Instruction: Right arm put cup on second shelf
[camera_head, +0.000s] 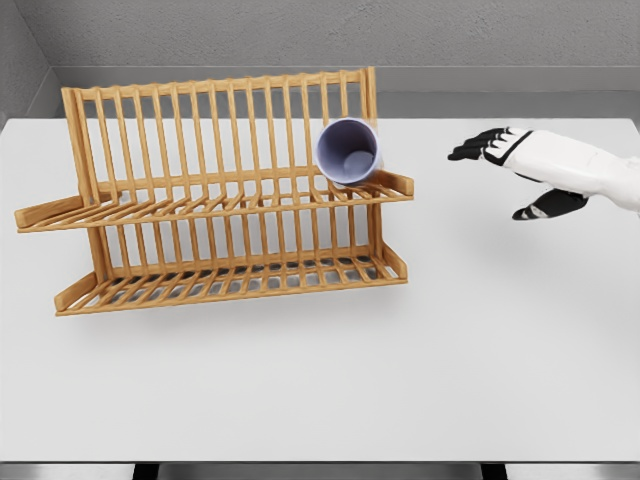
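A pale lavender cup (348, 151) stands on the upper shelf of a two-tier wooden dish rack (215, 200), at the right end, its open mouth facing the camera. The robot's right hand (520, 165) hovers well apart to the right above the white table (400, 380), fingers spread and holding nothing. No writing is visible.
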